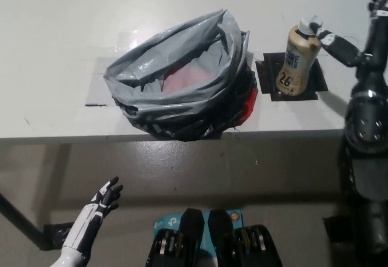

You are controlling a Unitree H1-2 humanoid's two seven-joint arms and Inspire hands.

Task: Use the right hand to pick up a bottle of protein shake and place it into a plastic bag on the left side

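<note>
In the head view, a beige protein shake bottle (pixel 297 57) with a white cap stands on a black square mat (pixel 291 77) toward the right side of the white tabletop (pixel 73 42). The bottle stands upright and has not been lifted off the mat. To its left lies a crumpled grey plastic bag (pixel 182 76), its mouth gaping upward, with pinkish-red material showing inside and a black underside near the tabletop's front edge. Bag and bottle sit near each other but apart.

The black right hand (pixel 354 51) reaches in from the right edge, raised above the tabletop beside the bottle. Its fingers (pixel 330 39) are spread apart, one of them touching or just beside the bottle's neck near the cap; whether there is real contact cannot be told. The hand holds nothing.

The white left hand (pixel 100 203) rests low at the lower left, below the tabletop's edge, over the floor (pixel 194 176), fingers apart and holding nothing.
</note>
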